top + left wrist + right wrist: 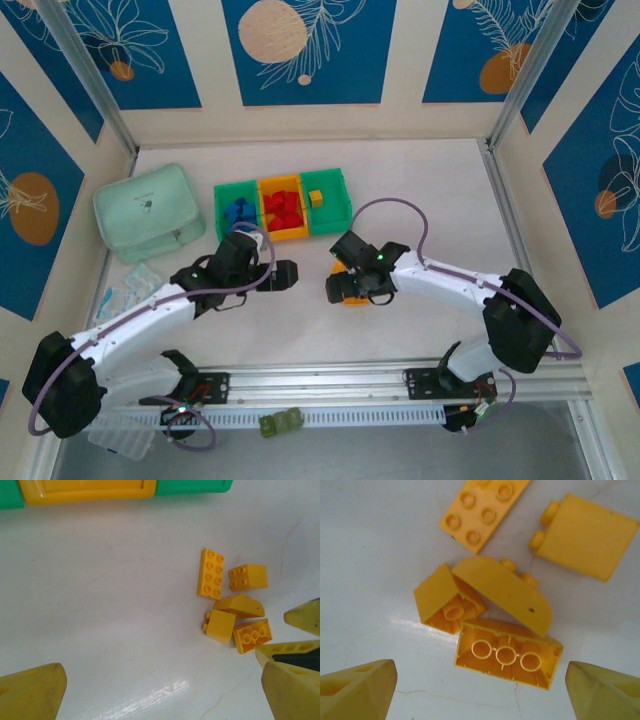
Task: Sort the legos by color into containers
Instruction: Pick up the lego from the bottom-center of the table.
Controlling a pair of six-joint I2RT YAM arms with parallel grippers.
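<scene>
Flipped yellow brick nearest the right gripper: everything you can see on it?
The flipped yellow brick is glossy plastic, rectangular, lying inverted on the white table, hollow underside with three round tubes facing up. Its upper edge meets a curved-top yellow piece; a small tipped brick sits at its left corner. The open right gripper straddles it without touching.

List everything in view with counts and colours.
left green bin: 1, green, far side of table
orange bin: 1, orange, middle of row
right green bin: 1, green, right end
blue bricks: several, blue, left green bin
red bricks: several, red, orange bin
yellow brick: 1, yellow, right green bin
loose bricks: 5, yellow, on table before bins
lidded box: 1, mint green, left of bins
packets: few, clear, before lidded box
blocky piece: 1, olive, near edge
left pincer: 1, yellow, open beside loose bricks
right pincer: 1, yellow, open, straddling an upturned brick
</scene>
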